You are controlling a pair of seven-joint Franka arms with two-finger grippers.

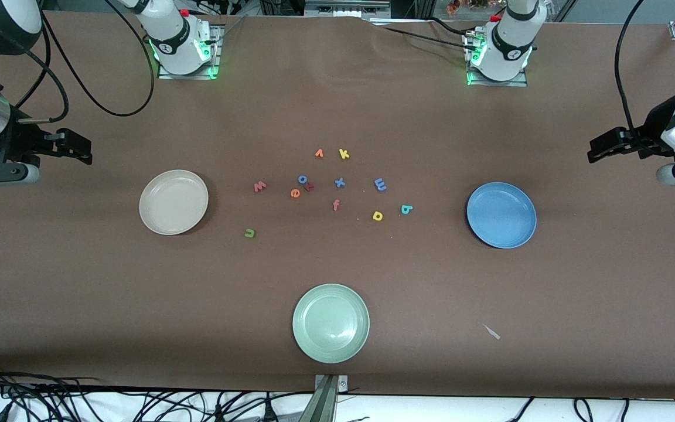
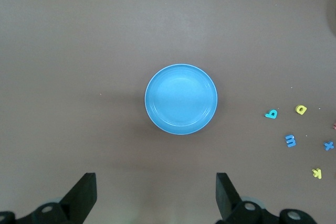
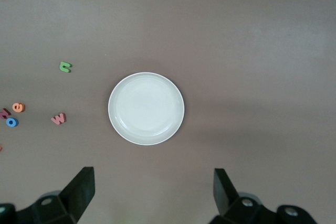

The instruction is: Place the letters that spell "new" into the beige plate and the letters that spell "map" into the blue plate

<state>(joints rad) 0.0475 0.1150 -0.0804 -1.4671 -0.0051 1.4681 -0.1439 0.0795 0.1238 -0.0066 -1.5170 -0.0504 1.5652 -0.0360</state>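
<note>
The empty beige plate (image 1: pixel 173 202) lies toward the right arm's end and the empty blue plate (image 1: pixel 501 215) toward the left arm's end. Between them on the table lie the green n (image 1: pixel 249 233), salmon w (image 1: pixel 259 187), orange e (image 1: pixel 295 193), blue m (image 1: pixel 380 184), yellow p (image 1: pixel 377 216) and teal a (image 1: pixel 406 209). My right gripper (image 1: pixel 82 149) hangs open and empty over bare table beside the beige plate (image 3: pixel 146 108). My left gripper (image 1: pixel 595 149) hangs open and empty over bare table beside the blue plate (image 2: pixel 181 99).
A pale green plate (image 1: pixel 330 322) sits nearest the front camera. Among the task letters lie an orange v (image 1: pixel 319 153), yellow k (image 1: pixel 344 154), blue o (image 1: pixel 302 179), dark red z (image 1: pixel 309 187), blue x (image 1: pixel 340 183) and orange f (image 1: pixel 336 204). A white scrap (image 1: pixel 491 332) lies near the front edge.
</note>
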